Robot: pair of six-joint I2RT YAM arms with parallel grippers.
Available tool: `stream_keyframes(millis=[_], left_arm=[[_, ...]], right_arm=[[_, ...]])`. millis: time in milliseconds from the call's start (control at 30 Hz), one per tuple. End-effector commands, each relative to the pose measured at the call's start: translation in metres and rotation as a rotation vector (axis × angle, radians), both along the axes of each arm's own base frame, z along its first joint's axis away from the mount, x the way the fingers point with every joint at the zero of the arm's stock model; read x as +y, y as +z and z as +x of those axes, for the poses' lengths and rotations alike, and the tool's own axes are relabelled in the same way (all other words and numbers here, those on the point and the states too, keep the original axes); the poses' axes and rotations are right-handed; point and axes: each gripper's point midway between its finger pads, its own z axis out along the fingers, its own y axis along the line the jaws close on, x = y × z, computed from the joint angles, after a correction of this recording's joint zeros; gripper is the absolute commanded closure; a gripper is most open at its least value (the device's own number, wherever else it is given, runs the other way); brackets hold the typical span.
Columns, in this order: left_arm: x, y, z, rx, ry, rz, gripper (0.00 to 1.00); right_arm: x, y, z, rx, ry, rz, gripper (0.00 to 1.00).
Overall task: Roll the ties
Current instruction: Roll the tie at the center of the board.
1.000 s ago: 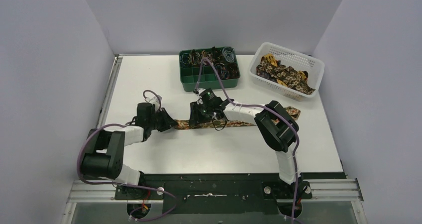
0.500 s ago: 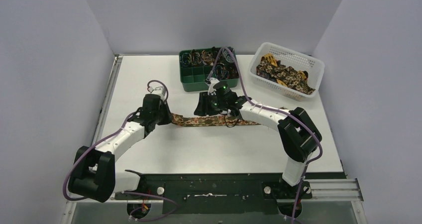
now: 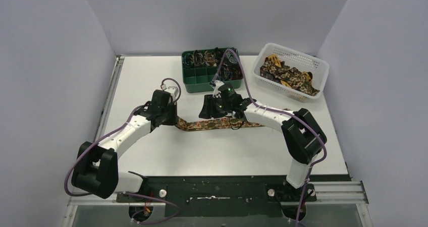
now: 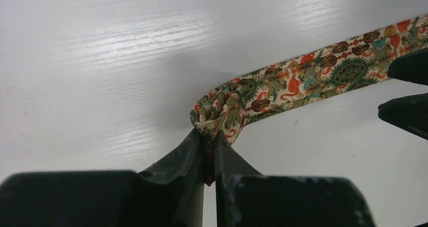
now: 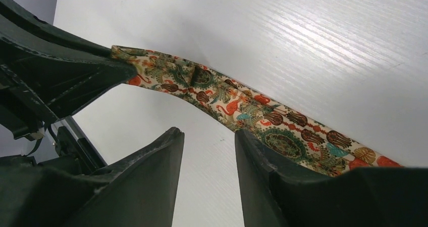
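Pinching the tie (image 4: 323, 70) by its bunched end, left gripper (image 4: 208, 138) is clamped on it; long axis runs off to its right along the desk (image 3: 151, 80), passing just under the right gripper (image 5: 207, 133), jaws parted, holding nothing.

A: From above, we lose the tie (image 3: 197, 125) where its right end lies beneath the right arm (image 3: 262, 117).
B: Agreed; in the left wrist view it runs off the right edge, and we cannot count the ties (image 3: 288, 75) heaped in the basket (image 3: 294, 49).
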Motion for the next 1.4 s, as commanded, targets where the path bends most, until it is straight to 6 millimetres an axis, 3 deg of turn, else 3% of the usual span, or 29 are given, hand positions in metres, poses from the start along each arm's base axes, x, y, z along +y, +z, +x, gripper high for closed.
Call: stream_keyframes(millis=[0,100,367,733,1033,1367], left_arm=[[-0.016,0.002,-0.002,0.041,-0.092,-0.050,1.00],[-0.015,0.000,0.001,0.040,-0.070,-0.044,1.00],[0.013,0.009,0.007,-0.003,0.035,0.126,1.00],[0.011,0.016,0.009,-0.059,0.060,0.237,1.00],[-0.006,0.027,0.012,-0.110,0.054,0.367,1.00],[-0.016,0.014,0.008,-0.071,-0.004,0.543,1.00]], right_arm=[[0.008,0.008,0.002,-0.017,0.016,0.047,0.57],[0.009,0.004,0.001,-0.011,0.018,0.041,0.57],[0.004,-0.001,0.003,-0.010,0.000,0.011,0.57],[-0.005,0.005,0.006,-0.029,-0.049,0.005,0.57],[-0.051,0.018,0.027,-0.061,-0.249,0.040,0.54],[-0.098,0.036,0.034,-0.089,-0.340,0.074,0.51]])
